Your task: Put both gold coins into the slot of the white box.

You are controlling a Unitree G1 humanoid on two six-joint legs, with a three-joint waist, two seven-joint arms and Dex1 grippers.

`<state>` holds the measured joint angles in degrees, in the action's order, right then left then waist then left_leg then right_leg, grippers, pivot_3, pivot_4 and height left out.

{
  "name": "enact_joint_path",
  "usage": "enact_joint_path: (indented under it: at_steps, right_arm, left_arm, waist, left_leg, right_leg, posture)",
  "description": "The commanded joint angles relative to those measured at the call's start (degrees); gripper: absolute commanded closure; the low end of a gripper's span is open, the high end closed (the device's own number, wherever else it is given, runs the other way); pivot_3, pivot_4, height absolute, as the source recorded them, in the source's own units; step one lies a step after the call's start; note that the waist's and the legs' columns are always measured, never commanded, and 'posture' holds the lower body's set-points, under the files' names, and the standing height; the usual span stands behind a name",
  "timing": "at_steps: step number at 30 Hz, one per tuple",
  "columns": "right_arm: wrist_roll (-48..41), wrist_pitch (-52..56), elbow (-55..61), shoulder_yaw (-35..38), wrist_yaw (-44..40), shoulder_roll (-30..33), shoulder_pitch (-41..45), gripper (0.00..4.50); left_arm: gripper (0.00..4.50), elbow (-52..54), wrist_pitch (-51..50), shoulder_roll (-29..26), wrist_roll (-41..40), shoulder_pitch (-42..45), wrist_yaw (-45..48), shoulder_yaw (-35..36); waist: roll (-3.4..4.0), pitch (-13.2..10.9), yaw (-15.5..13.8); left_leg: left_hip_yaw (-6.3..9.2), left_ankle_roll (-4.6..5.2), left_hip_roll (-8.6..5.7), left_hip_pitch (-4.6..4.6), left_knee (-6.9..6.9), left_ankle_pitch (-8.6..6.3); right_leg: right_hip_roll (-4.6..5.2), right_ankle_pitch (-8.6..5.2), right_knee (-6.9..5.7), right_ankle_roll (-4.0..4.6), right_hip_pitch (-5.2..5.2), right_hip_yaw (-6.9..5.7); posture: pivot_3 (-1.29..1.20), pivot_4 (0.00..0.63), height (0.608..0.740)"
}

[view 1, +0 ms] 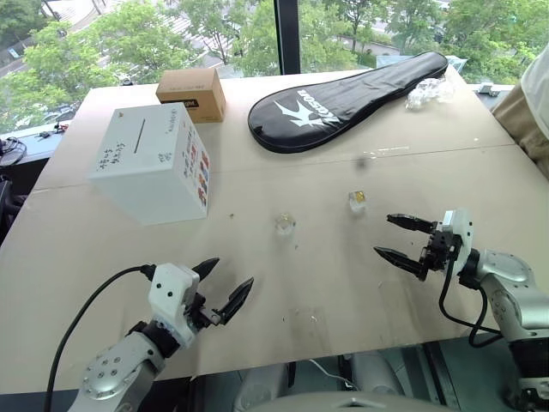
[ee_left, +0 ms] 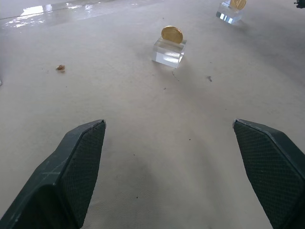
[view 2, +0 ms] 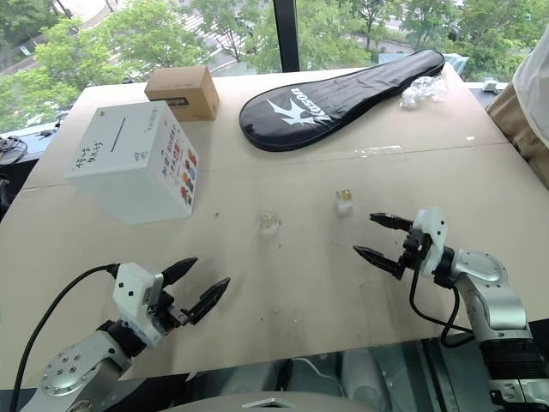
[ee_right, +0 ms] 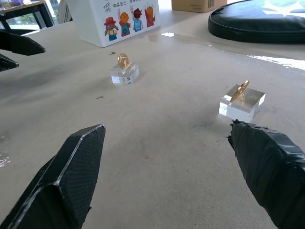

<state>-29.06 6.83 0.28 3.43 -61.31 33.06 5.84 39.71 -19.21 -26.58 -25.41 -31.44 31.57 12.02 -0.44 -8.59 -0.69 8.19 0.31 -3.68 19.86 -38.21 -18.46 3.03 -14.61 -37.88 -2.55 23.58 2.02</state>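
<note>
Both gold coins [view 1: 285,223] [view 1: 357,201] are seen mid-frame on the desk [view 1: 343,283], details perhaps blurred. The white box [view 1: 154,163] sits upper left. Left pincer [view 1: 225,287] and right pincer [view 1: 396,238] are spread wide, empty.

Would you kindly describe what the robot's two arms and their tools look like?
Both arms are silver-grey metal with rounded joint housings. Each ends in a white wrist block carrying a tool with two black, tapered, pointed fingers; the left tool and right tool look alike. The finger pads have a fine cross-hatched texture. A black cable loops from each wrist block back along its arm.
</note>
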Motion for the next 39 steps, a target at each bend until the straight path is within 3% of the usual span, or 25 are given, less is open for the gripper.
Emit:
enact_joint_path:
  at_steps: [1, 20, 26, 29, 38, 39]
  right_arm:
    - [0.5, 0.0, 3.0, 1.2, 1.0, 0.6, -0.1, 0.0]
    - [3.9, 0.6, 1.2, 0.8, 2.8, 0.5, -0.3, 0.0]
    - [5.8, 3.5, 2.6, 0.4, 9.9, -1.9, 2.2, 0.0]
    - [8.4, 6.9, 4.1, -0.3, 16.7, -4.1, 4.6, 0.0]
    - [12.8, 19.2, 7.8, -4.9, 32.3, -13.9, 12.4, 0.0]
    - [13.4, 20.3, 7.4, -4.8, 34.1, -14.7, 13.1, 0.26]
  left_arm:
    - [0.14, -0.1, 2.2, -0.3, 0.1, -0.2, 1.2, 1.1]
    - [0.14, -3.9, 6.5, 0.3, 0.2, -0.2, 3.8, 1.9]
    - [0.14, -3.6, 7.0, -0.3, -1.5, 2.1, 4.5, 3.1]
    - [0.14, 0.3, 1.2, -4.2, -8.4, 3.7, 7.2, 3.8]
    - [0.14, 6.1, -7.7, -15.2, -17.8, 13.1, 7.7, 8.1]
    - [0.05, 6.6, -8.4, -15.9, -18.0, 13.8, 7.3, 8.3]
  waist:
    - [0.0, 0.0, 0.0]
    - [0.0, 0.0, 0.0]
    - [0.0, 0.0, 0.1]
    - [0.0, 0.0, 0.1]
    - [0.08, -0.1, 0.2]
    - [0.09, -0.1, 0.3]
  left_leg:
    - [0.0, 0.0, 0.0, 0.0, 0.0, 0.0]
    - [0.0, 0.0, 0.0, 0.0, 0.0, 0.0]
    - [0.0, 0.0, 0.0, 0.0, 0.0, 0.0]
    - [0.0, -0.01, 0.0, 0.0, 0.0, 0.0]
    - [0.03, -0.01, 0.0, 0.04, 0.03, 0.0]
    - [0.03, -0.02, -0.01, 0.06, 0.03, 0.0]
  right_leg:
    - [0.0, 0.0, 0.0, 0.0, 0.0, 0.0]
    - [0.0, 0.0, 0.01, 0.0, 0.0, 0.0]
    - [0.0, 0.0, 0.0, 0.0, 0.0, 0.0]
    - [-0.01, 0.0, -0.02, 0.0, 0.03, 0.0]
    - [-0.02, 0.0, -0.01, 0.01, 0.09, -0.01]
    - [-0.02, 0.0, 0.0, 0.01, 0.11, -0.01]
  posture:
    - [0.0, 0.15, 0.74]
    - [0.0, 0.15, 0.74]
    - [0.0, 0.15, 0.74]
    - [0.0, 0.15, 0.74]
    - [0.0, 0.15, 0.74]
    - [0.0, 0.15, 0.74]
